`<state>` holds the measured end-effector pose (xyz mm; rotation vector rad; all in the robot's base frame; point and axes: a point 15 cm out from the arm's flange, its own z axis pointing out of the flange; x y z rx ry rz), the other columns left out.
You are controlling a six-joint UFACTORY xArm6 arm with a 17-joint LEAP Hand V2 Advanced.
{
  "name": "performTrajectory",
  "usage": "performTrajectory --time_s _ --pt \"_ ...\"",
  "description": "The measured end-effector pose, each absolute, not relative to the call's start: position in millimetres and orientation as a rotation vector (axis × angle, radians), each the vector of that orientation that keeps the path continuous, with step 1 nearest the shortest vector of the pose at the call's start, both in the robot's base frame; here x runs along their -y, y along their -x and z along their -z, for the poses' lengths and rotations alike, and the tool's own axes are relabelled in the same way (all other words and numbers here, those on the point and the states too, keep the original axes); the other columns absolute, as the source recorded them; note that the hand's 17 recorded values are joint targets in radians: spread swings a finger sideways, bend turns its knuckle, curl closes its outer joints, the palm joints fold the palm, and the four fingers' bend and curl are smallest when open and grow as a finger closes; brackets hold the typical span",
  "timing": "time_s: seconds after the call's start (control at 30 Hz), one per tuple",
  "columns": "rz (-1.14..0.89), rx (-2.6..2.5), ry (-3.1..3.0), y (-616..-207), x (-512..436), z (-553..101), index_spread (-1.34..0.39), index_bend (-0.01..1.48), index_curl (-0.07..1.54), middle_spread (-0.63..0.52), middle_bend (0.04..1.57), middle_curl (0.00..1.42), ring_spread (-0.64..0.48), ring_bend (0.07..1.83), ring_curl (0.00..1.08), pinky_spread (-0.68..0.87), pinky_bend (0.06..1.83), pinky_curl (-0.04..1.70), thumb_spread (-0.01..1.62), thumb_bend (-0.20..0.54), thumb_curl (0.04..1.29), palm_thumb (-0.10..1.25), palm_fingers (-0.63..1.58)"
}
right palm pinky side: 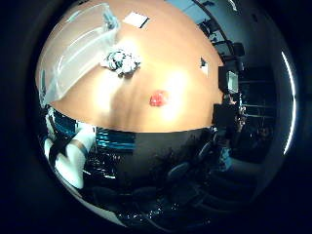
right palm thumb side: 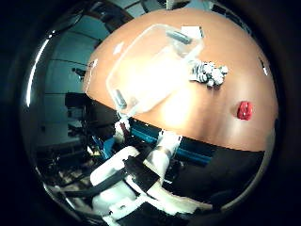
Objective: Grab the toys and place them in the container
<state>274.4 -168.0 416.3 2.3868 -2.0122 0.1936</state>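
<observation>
A clear plastic container [right palm thumb side: 150,66] lies on the orange-brown table [right palm pinky side: 141,114], with nothing visible inside it. A black-and-white toy [right palm pinky side: 122,61] sits on the table just beside one end of the container. A small red toy [right palm pinky side: 158,98] lies alone further along the table, apart from both. My hand is high above the table's near edge. All three things look small and far from the palm, and nothing is held in front of it.
A white sheet [right palm pinky side: 135,19] lies on the table beyond the container, and a small white tag [right palm pinky side: 204,66] near the far side. The robot's white arm [right palm thumb side: 141,174] rises below the table edge. Dark chairs [right palm pinky side: 175,175] stand around the table.
</observation>
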Motion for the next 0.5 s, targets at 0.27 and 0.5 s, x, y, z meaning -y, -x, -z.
performTrajectory --time_s 0.27,0.5 --pt "-0.183 2.123 -2.264 -293 245 -382 -0.43 0.16 0.27 0.09 0.20 0.32 0.19 0.24 0.24 0.42 0.38 0.29 0.98 -0.027 0.27 0.30 0.14" --pt "-0.077 2.203 -2.168 -296 298 -336 -0.43 0.17 0.27 0.09 0.19 0.31 0.19 0.23 0.25 0.42 0.37 0.29 0.98 -0.024 0.27 0.31 0.12"
